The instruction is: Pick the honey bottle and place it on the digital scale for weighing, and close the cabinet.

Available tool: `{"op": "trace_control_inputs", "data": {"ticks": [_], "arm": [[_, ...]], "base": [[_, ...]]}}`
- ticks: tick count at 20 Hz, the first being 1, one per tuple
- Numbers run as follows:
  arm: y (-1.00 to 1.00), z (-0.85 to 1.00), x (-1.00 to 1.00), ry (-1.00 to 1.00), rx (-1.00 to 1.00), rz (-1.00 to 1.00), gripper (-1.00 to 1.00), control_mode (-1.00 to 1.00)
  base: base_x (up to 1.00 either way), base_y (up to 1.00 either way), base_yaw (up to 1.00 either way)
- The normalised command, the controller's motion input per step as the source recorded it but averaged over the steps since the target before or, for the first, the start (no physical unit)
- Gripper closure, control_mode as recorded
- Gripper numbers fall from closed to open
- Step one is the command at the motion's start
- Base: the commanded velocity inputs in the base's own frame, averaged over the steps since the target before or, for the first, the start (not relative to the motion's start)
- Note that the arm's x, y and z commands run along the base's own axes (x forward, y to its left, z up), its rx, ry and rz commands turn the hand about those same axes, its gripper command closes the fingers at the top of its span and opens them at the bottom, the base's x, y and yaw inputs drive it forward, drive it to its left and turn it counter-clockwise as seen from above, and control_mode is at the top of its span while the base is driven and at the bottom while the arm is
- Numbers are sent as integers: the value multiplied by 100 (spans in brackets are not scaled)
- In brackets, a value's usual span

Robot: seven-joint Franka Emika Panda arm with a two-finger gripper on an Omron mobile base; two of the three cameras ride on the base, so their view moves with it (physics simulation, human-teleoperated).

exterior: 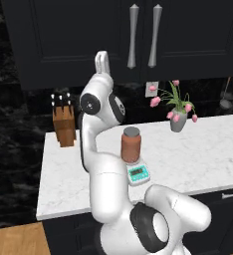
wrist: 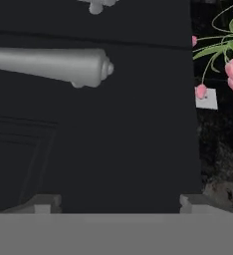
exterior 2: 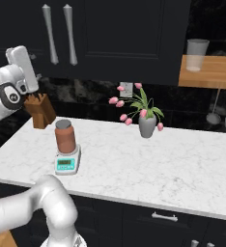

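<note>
Left base view: arm hides digital scale (exterior: 138, 173) partly.

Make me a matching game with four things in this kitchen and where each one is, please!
Things:
1. honey bottle
2. knife block
3. vase of pink tulips
4. digital scale

Places:
A. at the back of the counter, below the wall socket
B. at the counter's left end, against the dark wall
C. standing on the weighing plate
D. near the counter's front edge, teal display facing out

Pairs: 1-C, 2-B, 3-A, 4-D
</note>
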Motion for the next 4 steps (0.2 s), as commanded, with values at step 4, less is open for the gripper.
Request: {"op": "trace_control_inputs", "data": {"ticks": [4], "arm": [[-53,29,-83,-4,15,0,-100,-100]], "base": [[0,0,0]]}}
